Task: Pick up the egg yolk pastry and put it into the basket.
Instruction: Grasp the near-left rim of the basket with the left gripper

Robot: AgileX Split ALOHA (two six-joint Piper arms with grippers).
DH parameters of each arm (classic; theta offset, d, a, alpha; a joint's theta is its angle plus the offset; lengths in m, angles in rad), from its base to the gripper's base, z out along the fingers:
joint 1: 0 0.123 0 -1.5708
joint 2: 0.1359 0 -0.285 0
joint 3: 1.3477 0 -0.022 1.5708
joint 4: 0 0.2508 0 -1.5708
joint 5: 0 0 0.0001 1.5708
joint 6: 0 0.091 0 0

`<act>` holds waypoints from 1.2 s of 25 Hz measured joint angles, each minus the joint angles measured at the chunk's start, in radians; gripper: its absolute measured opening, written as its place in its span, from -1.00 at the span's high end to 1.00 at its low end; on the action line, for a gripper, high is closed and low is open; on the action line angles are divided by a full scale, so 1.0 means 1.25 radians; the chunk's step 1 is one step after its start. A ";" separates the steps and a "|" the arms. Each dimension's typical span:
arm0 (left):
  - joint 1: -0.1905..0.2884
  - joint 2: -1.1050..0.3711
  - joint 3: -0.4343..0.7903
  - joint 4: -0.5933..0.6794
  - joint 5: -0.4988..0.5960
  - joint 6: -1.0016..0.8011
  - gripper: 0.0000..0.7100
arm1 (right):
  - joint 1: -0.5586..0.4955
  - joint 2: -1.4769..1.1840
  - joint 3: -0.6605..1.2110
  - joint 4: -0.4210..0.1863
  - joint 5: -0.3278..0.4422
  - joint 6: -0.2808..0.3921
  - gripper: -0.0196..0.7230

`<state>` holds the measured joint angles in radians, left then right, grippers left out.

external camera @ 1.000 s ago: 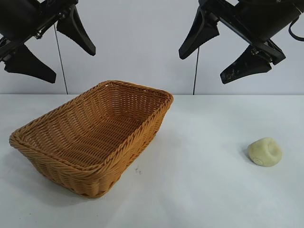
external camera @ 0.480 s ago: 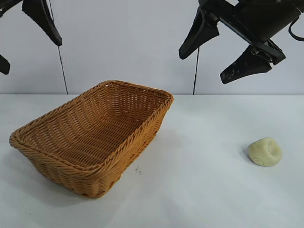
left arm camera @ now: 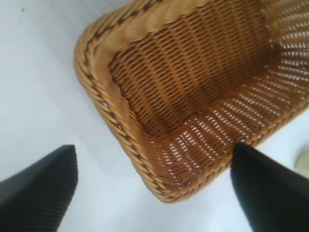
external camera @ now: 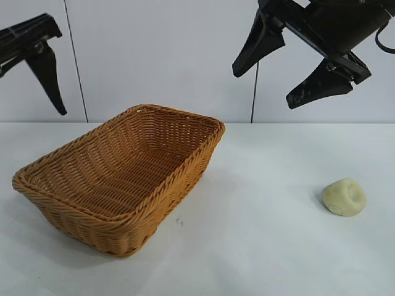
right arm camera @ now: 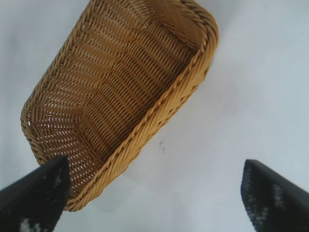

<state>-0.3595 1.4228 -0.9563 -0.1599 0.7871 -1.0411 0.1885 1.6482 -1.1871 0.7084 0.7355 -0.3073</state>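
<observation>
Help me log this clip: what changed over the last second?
The left gripper swung toward the exterior view's left edge and rolled, its fingers now pointing down; it holds nothing. The right gripper, open above the table, the basket and the egg yolk pastry stayed put.

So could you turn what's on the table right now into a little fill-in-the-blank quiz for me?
1. The egg yolk pastry lies on the white ____, apart from the basket.
2. The inside of the basket holds ____.
3. The right gripper hangs in the air with its fingers ____, gripping nothing.
4. In the exterior view, the left gripper is above the basket's ____ side.

Missing words: table; nothing; open; left
</observation>
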 joint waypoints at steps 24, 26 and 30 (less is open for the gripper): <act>0.000 0.257 0.072 0.000 -0.279 -0.082 -0.87 | 0.000 0.000 0.000 0.000 0.000 0.000 -0.84; 0.000 0.281 0.072 -0.006 -0.293 -0.082 -0.87 | 0.000 0.000 0.000 0.000 0.000 0.000 -0.84; 0.000 0.289 0.072 -0.032 -0.293 -0.082 -0.73 | 0.000 0.000 0.000 0.000 0.000 0.000 -0.84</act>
<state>-0.3595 1.7842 -0.8661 -0.1999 0.4204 -1.1435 0.1885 1.6482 -1.1871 0.7086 0.7355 -0.3073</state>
